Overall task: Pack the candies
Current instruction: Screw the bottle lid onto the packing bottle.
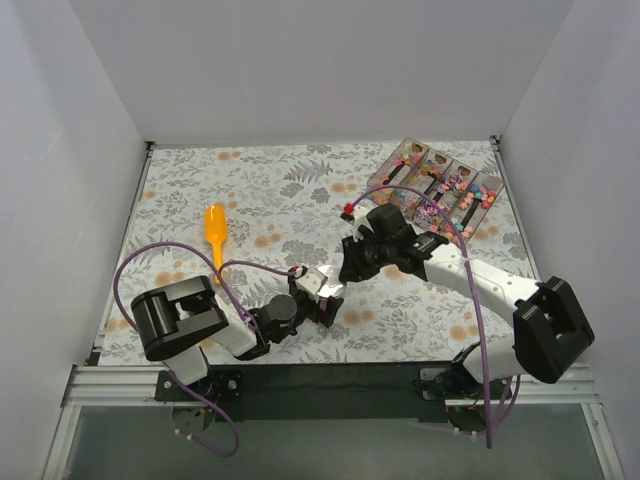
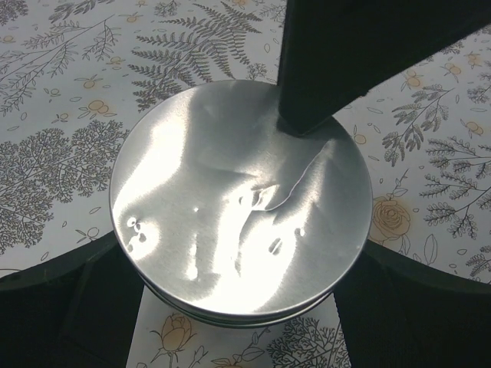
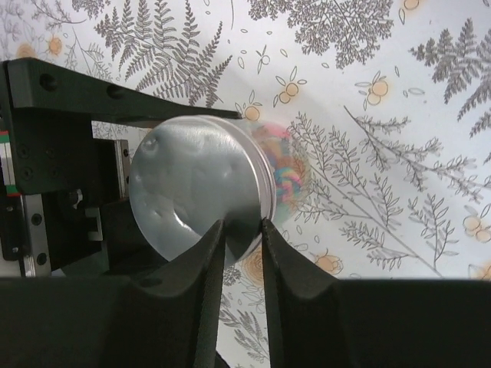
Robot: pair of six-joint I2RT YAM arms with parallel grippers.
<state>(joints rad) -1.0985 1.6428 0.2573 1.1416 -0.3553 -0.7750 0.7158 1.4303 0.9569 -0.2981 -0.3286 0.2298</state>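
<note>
The candies [image 3: 282,153] sit in the clear jar [image 3: 295,192] under its metal lid [image 2: 238,199]; the left gripper [image 2: 242,249], jaws wide either side, should steady it while the right gripper [image 3: 242,226], jaws narrow at the rim, presses the lid square, though I cannot tell if either grips

Floral-clothed table [image 1: 300,190]: orange scoop [image 1: 215,232] left-centre, compartment tray [image 1: 412,148] with candies [image 1: 462,190] far right corner.

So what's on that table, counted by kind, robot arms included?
Robot arms: 2 (left arm, right arm)
Orange scoop: 1
Lidded jar: 1
Candy tray: 1
Total: 5
</note>
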